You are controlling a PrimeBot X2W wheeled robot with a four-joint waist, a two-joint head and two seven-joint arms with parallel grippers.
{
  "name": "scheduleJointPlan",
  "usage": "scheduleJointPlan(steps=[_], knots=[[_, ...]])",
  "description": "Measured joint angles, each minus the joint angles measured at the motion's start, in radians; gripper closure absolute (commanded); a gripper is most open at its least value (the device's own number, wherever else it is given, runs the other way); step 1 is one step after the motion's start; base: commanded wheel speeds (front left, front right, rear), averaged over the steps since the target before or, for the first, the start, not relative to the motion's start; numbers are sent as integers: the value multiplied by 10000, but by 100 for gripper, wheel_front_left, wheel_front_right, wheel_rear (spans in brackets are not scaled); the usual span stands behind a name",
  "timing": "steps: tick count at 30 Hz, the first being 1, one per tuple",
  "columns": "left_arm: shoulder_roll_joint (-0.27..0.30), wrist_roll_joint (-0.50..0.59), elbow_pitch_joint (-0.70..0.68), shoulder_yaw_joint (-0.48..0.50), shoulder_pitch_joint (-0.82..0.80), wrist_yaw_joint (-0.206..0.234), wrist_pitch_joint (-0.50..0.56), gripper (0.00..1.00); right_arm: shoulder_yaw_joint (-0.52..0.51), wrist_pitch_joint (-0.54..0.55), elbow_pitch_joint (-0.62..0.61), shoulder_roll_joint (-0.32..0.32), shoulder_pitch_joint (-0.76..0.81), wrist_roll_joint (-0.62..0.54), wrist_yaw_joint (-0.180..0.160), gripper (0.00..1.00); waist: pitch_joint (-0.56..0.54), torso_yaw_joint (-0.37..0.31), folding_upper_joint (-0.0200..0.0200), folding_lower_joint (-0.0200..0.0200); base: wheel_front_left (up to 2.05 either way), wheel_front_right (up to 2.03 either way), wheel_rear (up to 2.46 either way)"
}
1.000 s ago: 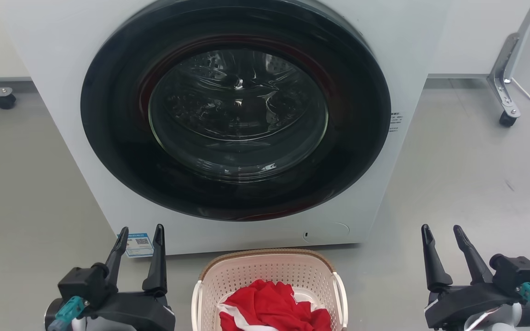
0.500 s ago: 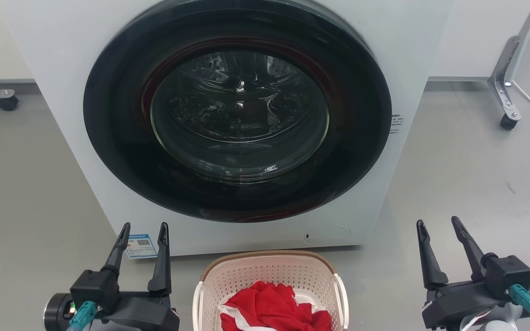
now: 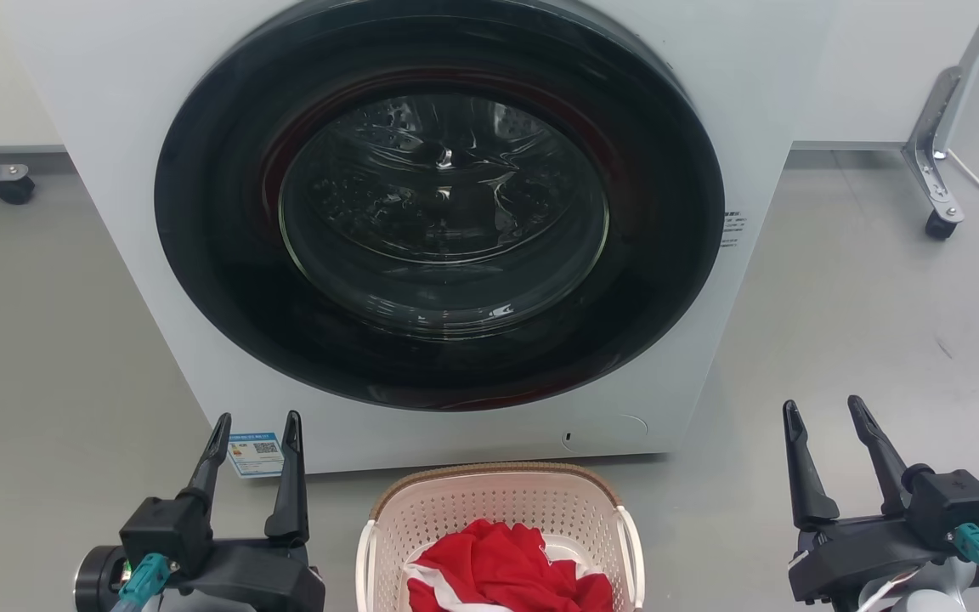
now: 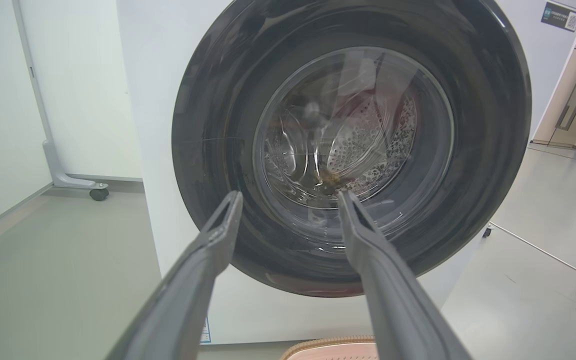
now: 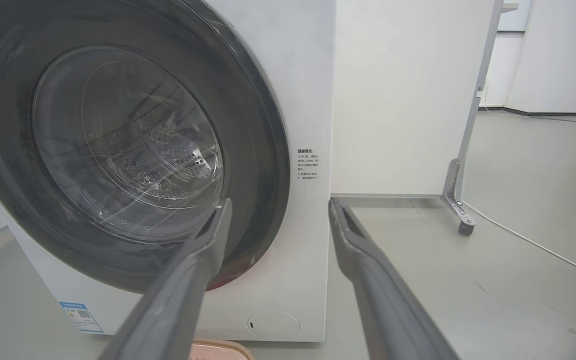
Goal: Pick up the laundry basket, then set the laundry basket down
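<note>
Left end effector and right end effector both hover with their long dark fingers spread apart, pinching nothing, one on each side of the cream-white perforated plastic laundry basket with its brown woven-look rim. That basket sits on the grey floor just in front of the white front-loading washing machine and holds a crumpled red-and-white cloth. Neither end effector touches the basket's white side handles.

Cream perforated laundry basket — brown-rimmed — upright on floor.
</note>
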Motion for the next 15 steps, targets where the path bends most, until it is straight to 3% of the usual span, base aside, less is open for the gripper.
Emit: scheduleJointPlan(steps=[15], knots=[[-35,-42,19,35,1,2,157,0,-132,0,-29,100,4,0,13,0,3,16,0,0,0,0,0]])
